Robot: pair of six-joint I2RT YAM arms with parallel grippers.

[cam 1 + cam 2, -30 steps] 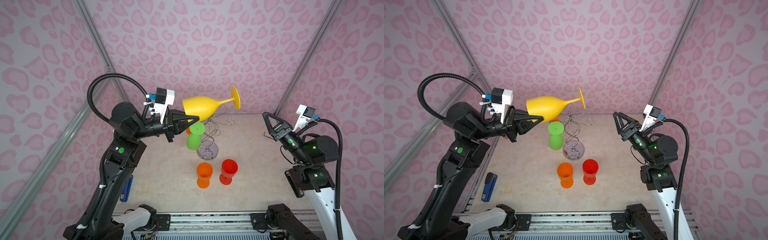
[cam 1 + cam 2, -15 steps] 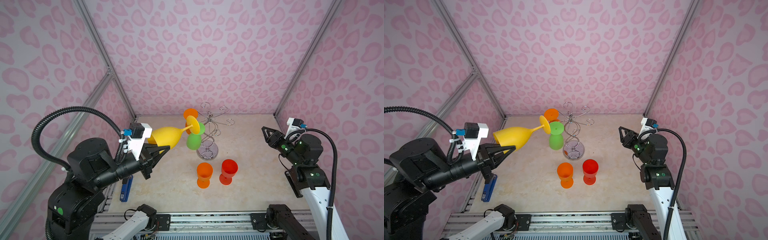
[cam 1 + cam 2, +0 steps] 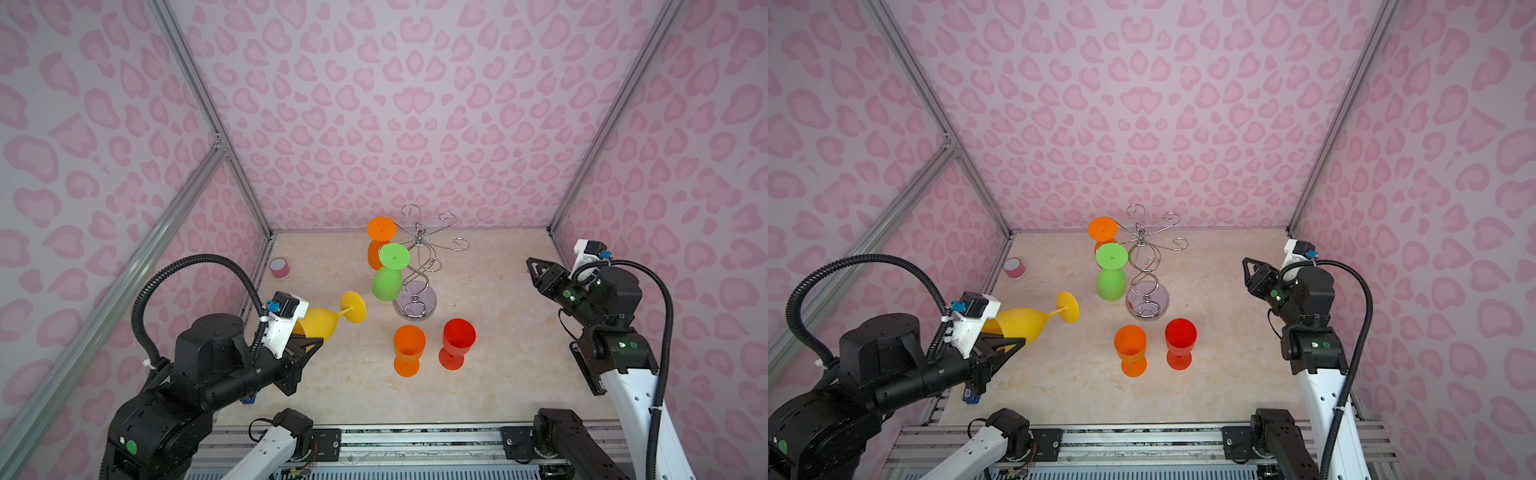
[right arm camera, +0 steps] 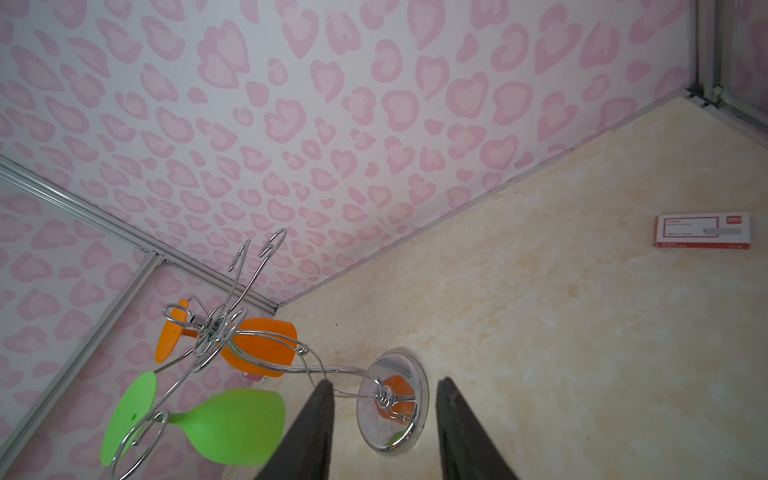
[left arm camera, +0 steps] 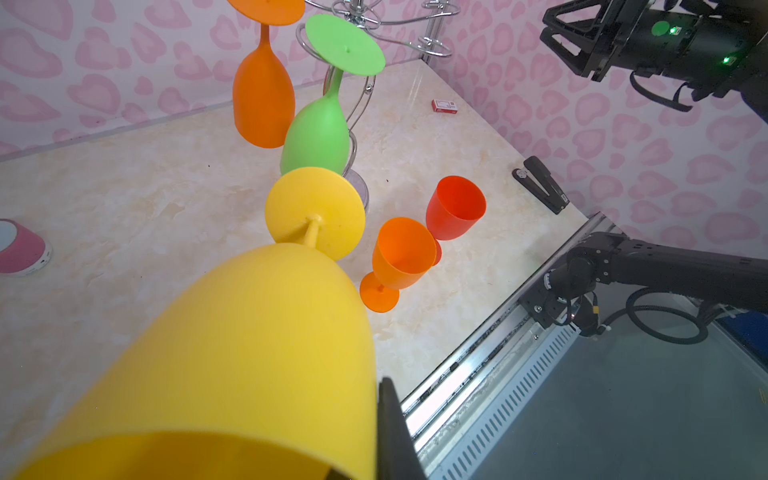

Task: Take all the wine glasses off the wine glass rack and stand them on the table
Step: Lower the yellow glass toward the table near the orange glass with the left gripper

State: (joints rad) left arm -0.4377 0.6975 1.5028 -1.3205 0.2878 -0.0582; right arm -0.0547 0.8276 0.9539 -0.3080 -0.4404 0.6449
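Though off rack [image 3: 419, 305], glass [image 3: 318, 324] in left pincer [image 3: 311, 341]

In both top views the wrist camera [image 3: 284, 316] is covering the mouth of the yellow glass [image 3: 318, 326], and the left arm [image 3: 934, 380] is hiding most of a blue thing [image 3: 971, 397] at the near left. In the left wrist view the yellow bowl is running off the edge, with only one finger [image 5: 392, 432] of the left gripper [image 3: 311, 338] showing. In the right wrist view a finger [image 4: 311, 432] of the right gripper [image 4: 384, 381] is covering part of the green glass [image 4: 232, 428], and the print on the box [image 4: 704, 230] is coming out too small to read.
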